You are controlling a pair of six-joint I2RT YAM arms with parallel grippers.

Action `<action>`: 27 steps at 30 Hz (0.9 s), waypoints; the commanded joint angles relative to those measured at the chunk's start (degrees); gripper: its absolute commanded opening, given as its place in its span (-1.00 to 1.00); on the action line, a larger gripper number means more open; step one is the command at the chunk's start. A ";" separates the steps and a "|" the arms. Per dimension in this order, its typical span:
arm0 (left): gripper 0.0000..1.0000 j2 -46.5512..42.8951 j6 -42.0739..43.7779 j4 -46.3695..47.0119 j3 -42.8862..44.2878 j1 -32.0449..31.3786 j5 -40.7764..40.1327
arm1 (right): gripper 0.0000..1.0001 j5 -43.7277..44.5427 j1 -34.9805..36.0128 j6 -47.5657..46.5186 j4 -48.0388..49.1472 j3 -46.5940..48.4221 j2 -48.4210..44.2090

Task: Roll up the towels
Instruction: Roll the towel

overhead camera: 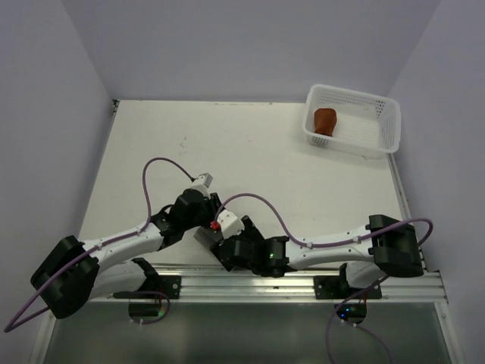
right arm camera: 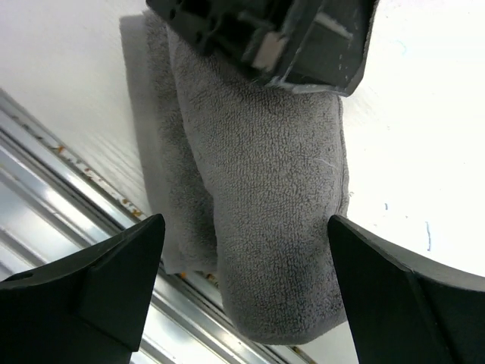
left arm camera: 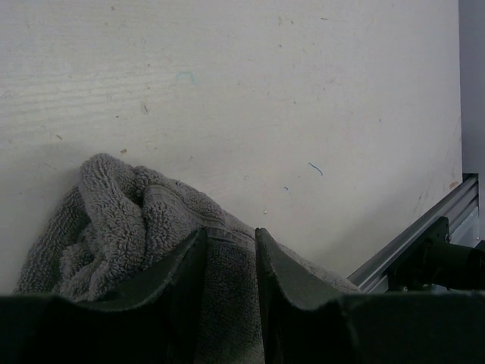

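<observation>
On the left, the left arm [overhead camera: 114, 246] reaches in from the near corner of the table [overhead camera: 227, 144], and its wrist view shows the left gripper [left arm camera: 231, 262] pinching a fold of the grey towel [left arm camera: 129, 220] between its two dark fingers, with more of the cloth bunched up to the left of them. The grey towel lies at the near edge of the table, just beside the aluminium rail [overhead camera: 303, 277], as a thick, soft roll with a flatter flap beside it. The right gripper [right arm camera: 244, 250] hangs over this bundle from the other side with its claw spread wide, one finger on each side of the roll and neither clamping it. Far to the right, at the far corner of the table, stands a white mesh basket [overhead camera: 364, 133]. Inside it, against its left end, sits the rust-brown towel [overhead camera: 326, 120], rolled into a stubby cylinder, alone in the basket.
</observation>
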 commanded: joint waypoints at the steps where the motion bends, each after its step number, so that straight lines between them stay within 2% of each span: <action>1: -0.28 0.11 -0.21 -2.79 -2.46 -0.30 -1.86 | 0.84 -10.62 -3.81 1.81 5.41 -3.41 -5.11; 6: -0.28 -0.41 -0.12 -3.05 -2.54 -0.30 -2.03 | 0.82 -21.61 -10.92 3.56 11.83 -8.69 -11.26; 11: -0.28 -0.15 -0.03 -3.05 -2.72 -0.30 -2.04 | 0.72 -30.04 -14.98 5.41 15.35 -12.03 -12.07; 21: -0.30 -1.03 -0.29 -3.05 -3.60 -0.30 -1.86 | 0.61 -31.03 -17.00 6.91 20.53 -17.83 -7.94; 27: -0.31 -0.85 -0.73 -2.44 -4.21 -0.30 -1.60 | 0.60 -28.93 -17.09 5.59 20.36 -18.45 -4.34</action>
